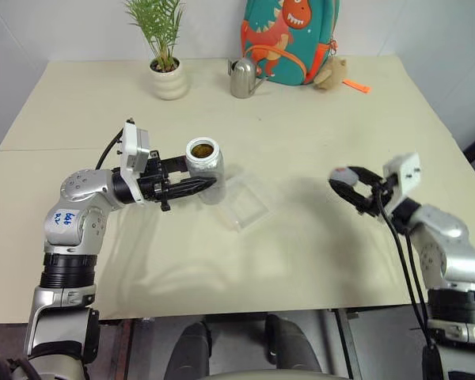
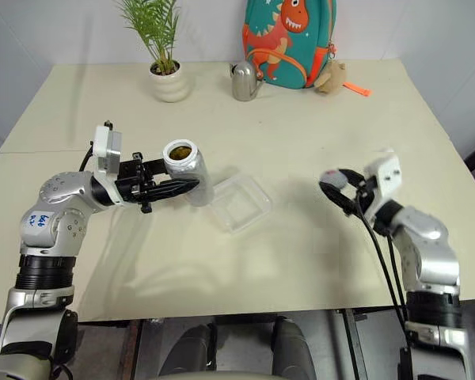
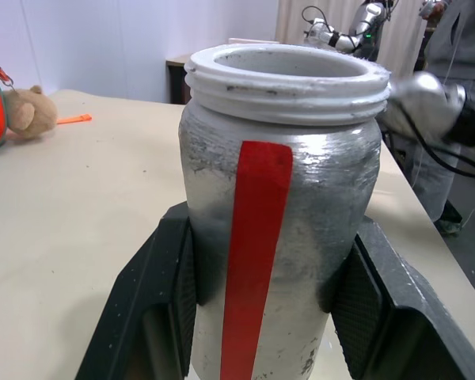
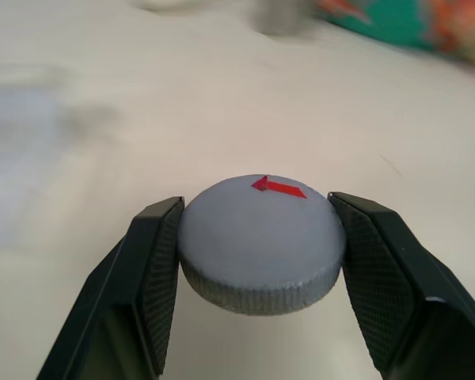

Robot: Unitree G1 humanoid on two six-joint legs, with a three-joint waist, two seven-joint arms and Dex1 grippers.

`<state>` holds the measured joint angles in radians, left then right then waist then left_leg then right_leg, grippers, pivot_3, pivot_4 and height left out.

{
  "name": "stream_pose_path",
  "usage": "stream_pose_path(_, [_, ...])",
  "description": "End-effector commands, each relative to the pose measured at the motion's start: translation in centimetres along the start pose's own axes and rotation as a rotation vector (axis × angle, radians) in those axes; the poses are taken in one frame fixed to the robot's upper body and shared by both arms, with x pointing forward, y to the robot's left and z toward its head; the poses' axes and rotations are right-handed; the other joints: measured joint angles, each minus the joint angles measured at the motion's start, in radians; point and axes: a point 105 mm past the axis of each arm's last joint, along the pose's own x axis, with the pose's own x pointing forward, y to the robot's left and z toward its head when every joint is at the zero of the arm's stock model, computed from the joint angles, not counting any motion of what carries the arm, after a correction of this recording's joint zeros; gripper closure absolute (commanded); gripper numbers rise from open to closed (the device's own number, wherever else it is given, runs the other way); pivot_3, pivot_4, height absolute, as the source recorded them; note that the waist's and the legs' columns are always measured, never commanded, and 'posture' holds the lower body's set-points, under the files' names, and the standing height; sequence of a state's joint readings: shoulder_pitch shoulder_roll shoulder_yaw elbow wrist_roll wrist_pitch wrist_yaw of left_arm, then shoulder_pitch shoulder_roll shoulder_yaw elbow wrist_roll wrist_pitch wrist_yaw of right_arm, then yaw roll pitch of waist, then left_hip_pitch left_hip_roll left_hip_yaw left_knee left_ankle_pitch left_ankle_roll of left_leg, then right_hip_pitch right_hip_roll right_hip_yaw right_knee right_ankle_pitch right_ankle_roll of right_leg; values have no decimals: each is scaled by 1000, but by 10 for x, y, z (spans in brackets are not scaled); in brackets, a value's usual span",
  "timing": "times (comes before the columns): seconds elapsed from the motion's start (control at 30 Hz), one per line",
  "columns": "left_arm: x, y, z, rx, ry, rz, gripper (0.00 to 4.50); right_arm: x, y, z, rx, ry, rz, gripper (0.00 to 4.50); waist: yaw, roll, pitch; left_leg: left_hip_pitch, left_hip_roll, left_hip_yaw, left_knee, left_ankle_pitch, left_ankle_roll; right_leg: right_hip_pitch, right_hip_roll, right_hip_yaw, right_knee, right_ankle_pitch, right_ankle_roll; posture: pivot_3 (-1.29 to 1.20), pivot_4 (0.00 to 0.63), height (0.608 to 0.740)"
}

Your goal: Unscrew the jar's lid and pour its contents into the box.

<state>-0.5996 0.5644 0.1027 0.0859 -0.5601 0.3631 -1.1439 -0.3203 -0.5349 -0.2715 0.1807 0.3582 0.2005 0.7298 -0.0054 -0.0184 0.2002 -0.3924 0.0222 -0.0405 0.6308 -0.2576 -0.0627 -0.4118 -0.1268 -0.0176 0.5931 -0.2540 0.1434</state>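
Left pincer (image 1: 191, 187) level round jar (image 1: 205, 168), upright.

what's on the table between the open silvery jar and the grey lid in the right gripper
The clear plastic box beside the silvery jar, then bare table up to the grey lid, in the head views.

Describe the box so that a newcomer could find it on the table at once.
On the beige table, look near the middle, just beside the open jar held by the left gripper. The box is the shallow, clear square tray, unlike the steel watering can behind.
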Motion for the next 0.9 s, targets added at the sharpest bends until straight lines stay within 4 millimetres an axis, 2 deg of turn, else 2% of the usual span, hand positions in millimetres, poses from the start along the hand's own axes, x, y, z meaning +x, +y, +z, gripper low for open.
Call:
stream_pose_path(0.03, [0,4,14,46,-35,1,2644,-14,-19,-3,-36,-47,-121,1940,0,0,0,1,0,1,0,0,0,1,0,1,-1,0,0,0,150,740])
stream_pose_path(0.13, [1,5,15,43,-34,-1,2644,-19,-20,-15,-11,-32,-142,1940,-2,0,0,4,0,1,0,0,1,2,1,2,0,0,-1,0,150,740])
stream_pose_path(0.23, [1,5,15,40,-30,-9,2644,-22,-13,-21,60,-18,-101,941,-1,0,0,5,0,1,0,1,1,3,1,3,0,0,-1,0,150,740])
stream_pose_path(0.33, [2,6,14,34,-16,-9,2644,-23,-12,-7,79,-61,-102,20,0,0,0,5,0,1,0,1,1,3,1,3,0,0,-1,0,150,740])
stream_pose_path(0.47, [3,8,15,46,-15,-3,2644,-27,-5,25,21,-93,-35,20,2,0,0,5,0,2,0,1,1,3,1,4,0,0,-1,0,150,740])
stream_pose_path(0.57, [2,21,26,59,-56,57,2644,-31,17,50,-1,-78,111,20,4,0,0,5,0,2,0,0,1,3,1,4,0,0,-1,0,150,740])
stream_pose_path(0.67, [1,32,23,83,22,82,2644,-35,45,74,-47,-33,292,20,6,0,0,5,0,1,0,0,1,3,1,4,-1,0,0,0,150,740])
stream_pose_path(0.8, [2,46,14,134,149,116,2644,-31,68,95,-138,-19,397,20,3,-1,0,5,0,1,0,0,2,3,1,4,-2,0,0,0,150,740])
stream_pose_path(0.9, [6,50,16,190,184,102,2644,-29,83,101,-203,-15,469,20,5,-1,0,4,0,2,0,0,2,3,1,4,-2,1,0,0,150,740])
